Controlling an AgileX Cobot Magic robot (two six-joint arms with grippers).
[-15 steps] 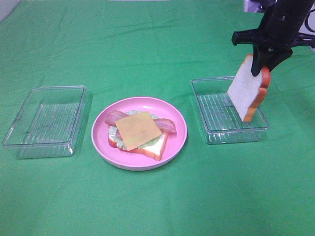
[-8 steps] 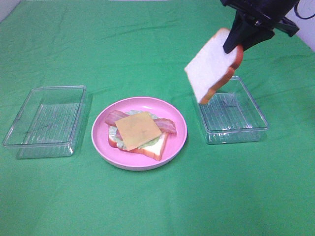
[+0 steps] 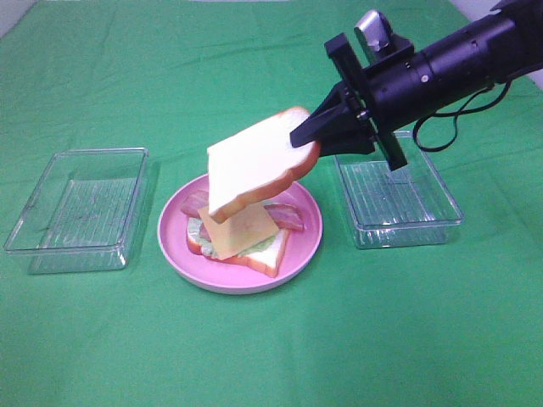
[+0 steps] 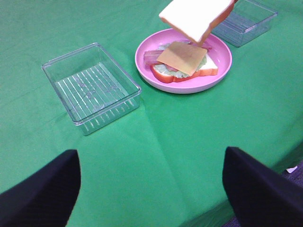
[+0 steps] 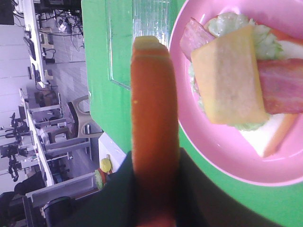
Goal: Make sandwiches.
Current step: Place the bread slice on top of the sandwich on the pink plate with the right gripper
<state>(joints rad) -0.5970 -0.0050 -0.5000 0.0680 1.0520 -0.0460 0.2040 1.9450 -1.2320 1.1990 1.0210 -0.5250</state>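
Note:
On the pink plate (image 3: pixel 174 246) lies an open sandwich (image 3: pixel 242 231): a bread slice, pale lettuce, bacon strips and a yellow cheese square on top. My right gripper (image 3: pixel 312 136) is shut on a second bread slice (image 3: pixel 254 161) and holds it tilted in the air above the plate. The right wrist view shows that slice edge-on (image 5: pixel 154 137) with the cheese (image 5: pixel 232 78) below it. The left wrist view shows the held slice (image 4: pixel 194 16) over the stack (image 4: pixel 183 64). The left gripper's dark fingers (image 4: pixel 40 194) are spread wide over bare cloth near the table's front edge, holding nothing.
A clear plastic tray (image 3: pixel 81 208) stands left of the plate, and another clear tray (image 3: pixel 399 199) stands right of it under the right arm. Both show nothing inside. Green cloth covers the table.
My right gripper has carried the bread slice from above the right tray leftward, and now holds it over the plate's stack. The stack has not moved.

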